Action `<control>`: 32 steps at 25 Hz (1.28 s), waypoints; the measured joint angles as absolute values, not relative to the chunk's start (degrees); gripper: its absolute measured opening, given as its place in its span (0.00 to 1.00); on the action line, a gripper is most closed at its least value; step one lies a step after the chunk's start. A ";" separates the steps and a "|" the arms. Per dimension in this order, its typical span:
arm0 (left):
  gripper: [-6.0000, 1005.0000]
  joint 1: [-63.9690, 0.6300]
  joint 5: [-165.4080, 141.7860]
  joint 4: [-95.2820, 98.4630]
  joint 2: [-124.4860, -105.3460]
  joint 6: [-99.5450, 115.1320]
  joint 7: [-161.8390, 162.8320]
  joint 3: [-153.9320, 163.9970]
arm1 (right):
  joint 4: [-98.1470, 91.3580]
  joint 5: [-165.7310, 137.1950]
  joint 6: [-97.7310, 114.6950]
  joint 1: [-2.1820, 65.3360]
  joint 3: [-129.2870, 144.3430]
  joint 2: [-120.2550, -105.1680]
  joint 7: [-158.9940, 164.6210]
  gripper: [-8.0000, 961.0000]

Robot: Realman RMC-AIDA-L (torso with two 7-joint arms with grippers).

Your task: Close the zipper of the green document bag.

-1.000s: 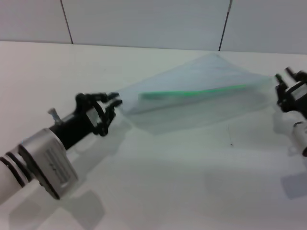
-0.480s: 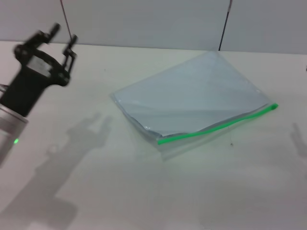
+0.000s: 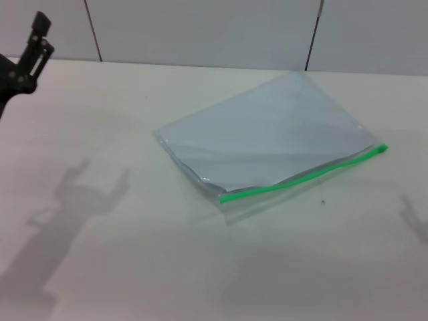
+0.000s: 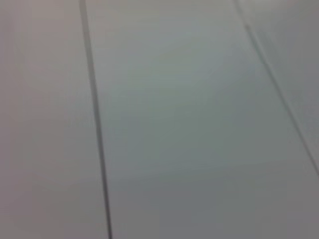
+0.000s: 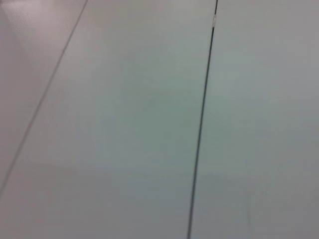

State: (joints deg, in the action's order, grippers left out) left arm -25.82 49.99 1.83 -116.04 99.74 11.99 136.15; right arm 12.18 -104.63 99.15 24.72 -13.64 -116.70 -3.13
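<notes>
Jaws first: the left gripper [image 3: 30, 50] has its jaws open, though only a dark bit of it pokes in at the far upper left corner of the head view, one black finger [image 3: 40, 30] sticking upward against the wall; it's raised up off the worktop [image 3: 100, 267] and throws a forked shadow [image 3: 73, 200] down on the left side of the surface; right gripper isn't visible anywhere, just a faint shadow at the right edge; both wrist views show nothing but pale wall panels [image 4: 199, 124] with thin dark seams [image 5: 202, 124], so no help there.

Now the green document bag [image 3: 267, 134]; it's lying flat on the worktop, roughly centre and a bit right, turned at an angle so one corner points toward the back wall; nothing is touching it, and it sits well apart from the left jaws, off to their right and lower down; the zipper [image 3: 304, 175] runs along the long edge nearest the robot, a bright green strip slanting upward to the right, ending at the bag's right corner; the slider is too small for me to pick out; near the strip's left end the bag's edge looks slightly lifted, but I can't say whether the strip is sealed all along.
</notes>
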 joint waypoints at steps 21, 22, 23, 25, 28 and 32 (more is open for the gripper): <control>0.86 -25.82 51.25 1.35 -116.28 99.13 15.95 136.86 | 11.42 -104.58 99.21 26.26 -11.46 -116.71 0.91 0.92; 0.86 -25.82 51.24 1.37 -116.30 99.13 16.00 136.86 | 11.42 -104.58 99.20 26.37 -11.12 -116.72 0.92 0.92; 0.86 -25.81 51.24 1.38 -116.32 99.13 16.01 136.86 | 11.41 -104.59 99.22 26.42 -10.68 -116.72 0.90 0.92; 0.86 -25.82 51.24 1.40 -116.37 99.10 16.02 136.86 | 11.36 -104.58 99.23 26.53 -10.08 -116.72 0.76 0.92; 0.86 -25.82 51.24 1.41 -116.39 99.08 16.03 136.85 | 11.36 -104.58 99.22 26.87 -9.80 -116.72 0.78 0.92; 0.86 -25.84 51.18 1.41 -116.38 99.08 16.05 136.84 | 11.34 -104.59 99.23 26.94 -9.67 -116.72 0.80 0.92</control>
